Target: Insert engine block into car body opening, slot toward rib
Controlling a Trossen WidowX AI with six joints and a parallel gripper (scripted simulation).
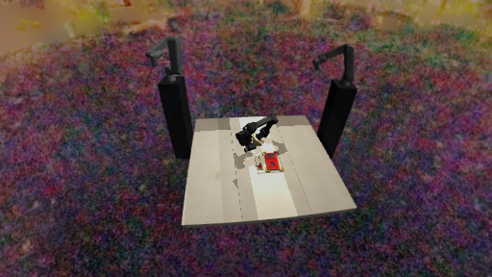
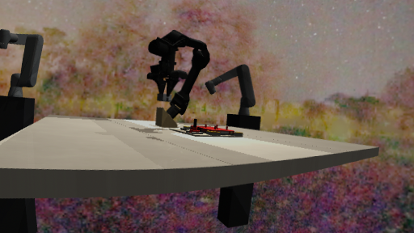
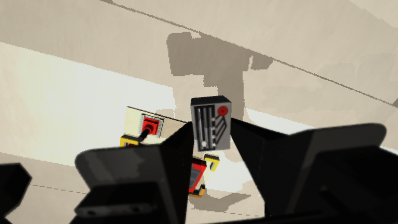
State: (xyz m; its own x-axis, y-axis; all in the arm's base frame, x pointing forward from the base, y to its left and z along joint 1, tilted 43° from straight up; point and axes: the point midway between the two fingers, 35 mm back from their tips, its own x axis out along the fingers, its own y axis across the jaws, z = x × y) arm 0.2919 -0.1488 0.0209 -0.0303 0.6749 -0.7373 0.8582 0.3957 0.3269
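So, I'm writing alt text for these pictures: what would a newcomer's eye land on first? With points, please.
Probably the bright red car body (image 1: 272,162) (image 2: 216,129), lying low on the pale table (image 1: 211,192) (image 2: 101,158). Next, the black arm (image 1: 261,124) (image 2: 198,61) arching above that table, its gripper (image 2: 164,97) (image 3: 210,123) shut on a grey engine block (image 3: 205,127) with a red dot.

"What's around the table (image 1: 207,202) (image 2: 202,180) (image 3: 45,90)?"
"A black pillar (image 1: 175,117) (image 2: 16,117) on one side, with a bent grey arm (image 1: 176,55) (image 2: 31,61) on top."
"And opposite?"
"A second pillar (image 1: 337,113) (image 2: 243,122), carrying a second arm (image 1: 350,62) (image 2: 247,86)."
"The floor (image 1: 96,202) (image 2: 121,214)?"
"Mottled purple, red and blue. Beyond it, blurry trees (image 2: 218,44) under a speckled sky (image 2: 323,52)."
"Light on the table?"
"Bright bands and darker patches."
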